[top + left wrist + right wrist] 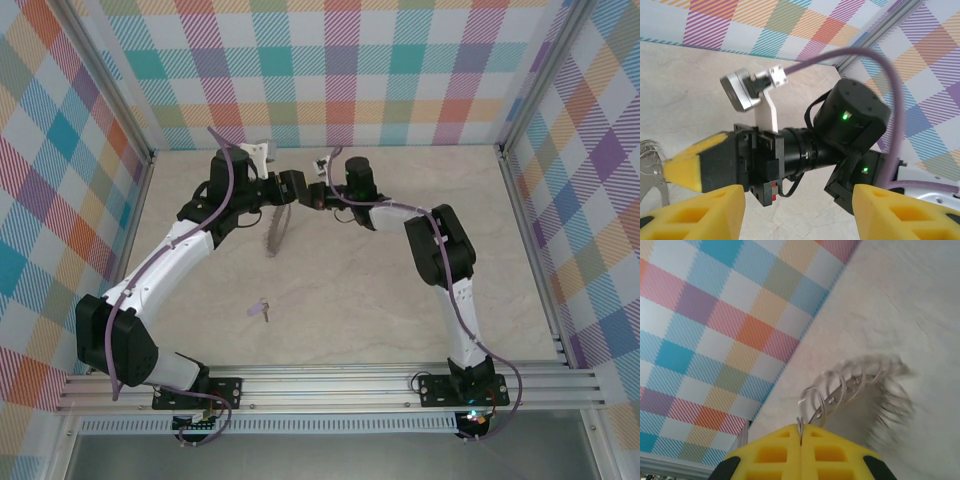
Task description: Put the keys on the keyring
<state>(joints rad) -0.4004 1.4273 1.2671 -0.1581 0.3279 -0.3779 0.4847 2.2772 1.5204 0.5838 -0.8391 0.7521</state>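
**While the ring is held up, the key is not yet on it**

As you read the overhead view, note that both arms meet over the middle of the pale marbled table, toward its far edge. The right gripper has its yellow foam fingertips pressed together on the silvery-grey coiled metal keyring. They pinch one strand at the edge, so the rest of the loop hangs free and shows blurred. The left gripper faces it with its jaws standing apart, and you can see nothing between them. Its wrist view looks across at the right gripper's body, with the ring at the left margin. The tiny key with the lilac-purple head lies flat on the table, toward the near edge and left of centre, well apart from both grippers and from the ring.

Progress, as a judgement: the ring is lifted and presented, which is only the preparatory part. The main work remains, since you have yet to pick up the key, carry it to the ring and thread it on. Whether the ring has an opened gap cannot be told.
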